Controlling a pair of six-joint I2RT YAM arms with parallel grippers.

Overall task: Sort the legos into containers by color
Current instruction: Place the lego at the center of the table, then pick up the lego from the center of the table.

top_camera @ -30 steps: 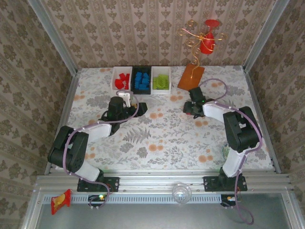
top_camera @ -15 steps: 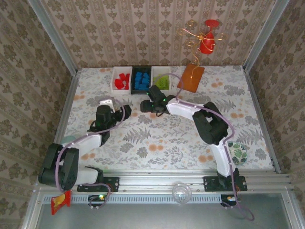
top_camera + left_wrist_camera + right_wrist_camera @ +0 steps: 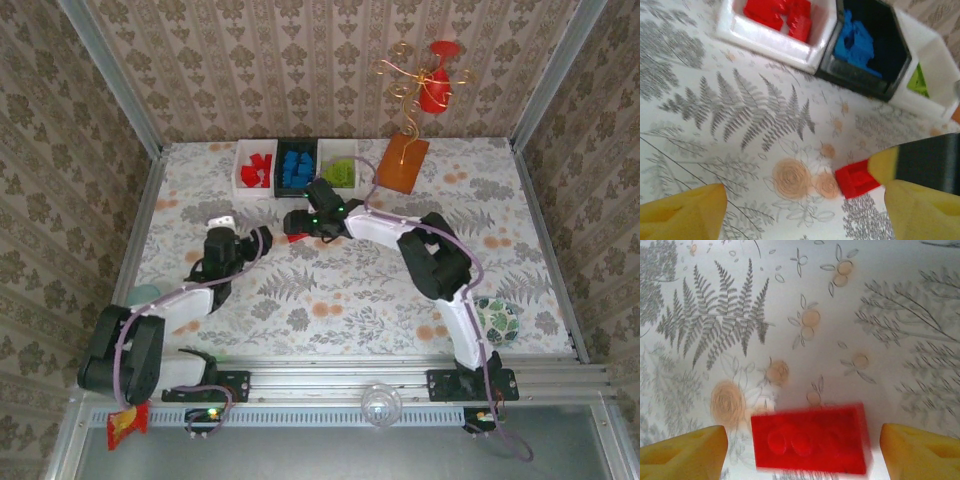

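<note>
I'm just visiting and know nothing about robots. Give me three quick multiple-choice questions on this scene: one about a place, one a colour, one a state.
1. The loose red brick lies: A inside a bin; B on the tablecloth between the right gripper's fingers; C on the wall.
2. The bricks in the black bin are: A blue; B red; C green.
3. The left gripper is: A shut on a brick; B shut, empty; C open, empty.
Answers: B, the right wrist view has it on the cloth with a finger either side; A, blue bricks lie in it; C, its fingers stand wide apart, gripping nothing.
</note>
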